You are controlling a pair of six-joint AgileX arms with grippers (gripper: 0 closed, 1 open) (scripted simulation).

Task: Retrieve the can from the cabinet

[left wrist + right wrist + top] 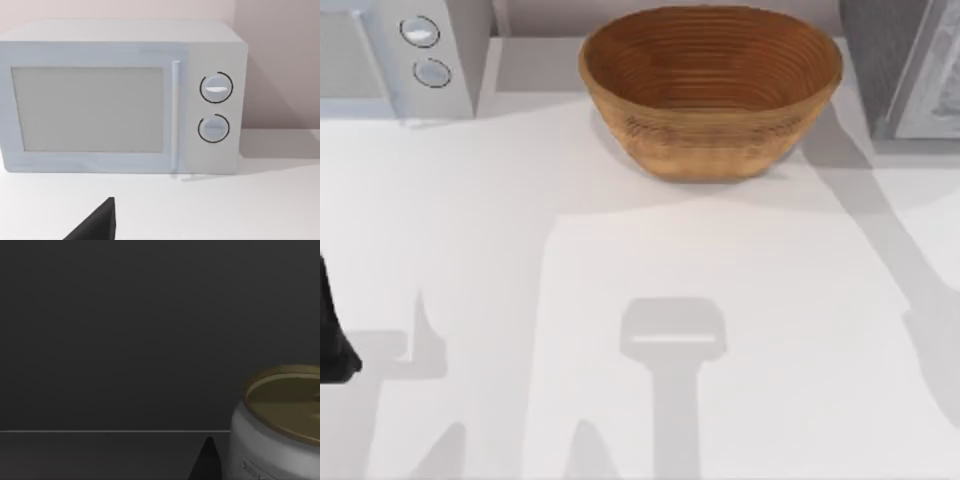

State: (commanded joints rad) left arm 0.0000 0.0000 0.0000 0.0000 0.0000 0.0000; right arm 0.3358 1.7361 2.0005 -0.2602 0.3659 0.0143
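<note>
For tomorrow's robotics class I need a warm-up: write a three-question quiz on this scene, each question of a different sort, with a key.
1. True or false: the wicker basket on the table holds a can.
2. Multiple choice: how many round dials does the microwave have on its front? A) one B) two C) three
3. Fill in: in the right wrist view, the can stands upright in a dark space, and its lid is ____ coloured.

Key: 1 false, the basket is empty. 2 B. 3 gold.

Open tabletop (pixel 520 260) before basket (pixel 710 90)
</note>
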